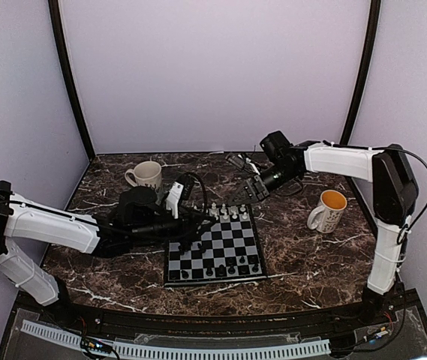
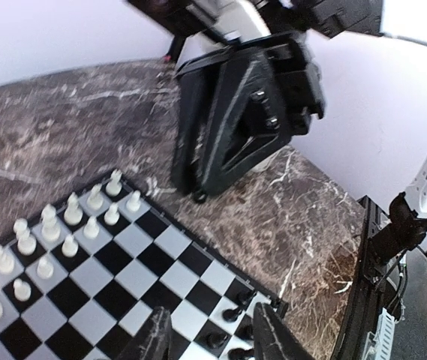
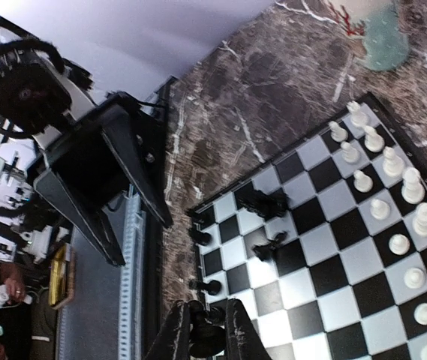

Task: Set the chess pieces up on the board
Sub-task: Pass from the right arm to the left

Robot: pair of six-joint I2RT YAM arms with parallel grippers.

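The board (image 1: 224, 241) lies mid-table. White pieces (image 1: 227, 213) fill its far rows and black pieces (image 1: 221, 268) stand along its near edge. My right gripper (image 1: 243, 195) hovers off the board's far right corner, shut on a black piece (image 3: 207, 341) between its fingers (image 3: 177, 334). My left gripper (image 1: 196, 223) is open and empty over the board's left part. In the left wrist view its fingers (image 2: 266, 330) frame black pieces (image 2: 232, 313) on the board (image 2: 160, 255). Two black pieces (image 3: 267, 202) lie tipped on the board (image 3: 326, 247).
A white patterned mug (image 1: 147, 175) stands at the back left. A white mug with an orange inside (image 1: 329, 210) stands to the right of the board. The right gripper (image 2: 236, 120) shows large in the left wrist view. Curtain walls surround the table.
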